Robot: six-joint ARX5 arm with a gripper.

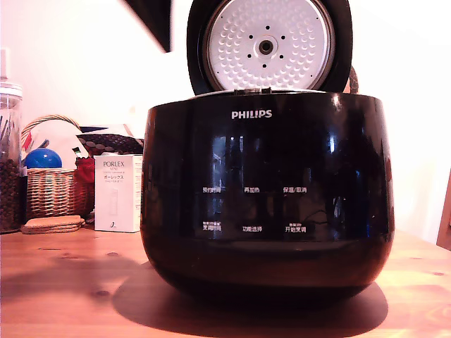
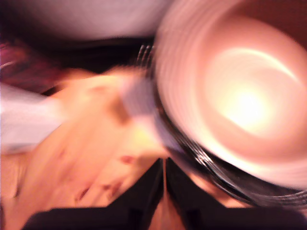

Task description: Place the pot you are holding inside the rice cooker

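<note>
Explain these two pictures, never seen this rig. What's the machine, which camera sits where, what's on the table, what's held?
The machine is a single robot arm ending in a two-fingered gripper. One camera stands off the arm at table height. It shows a glossy black PHILIPS rice cooker on a wooden table, its lid raised. At the exterior view's left stand a white PORLEX box and a wicker basket holding a blue ball. The other camera rides on the wrist. Its picture is badly blurred. The dark fingers sit almost together, holding nothing, apart from the pot, whose round inside faces the camera. The pot does not show in the exterior view.
</note>
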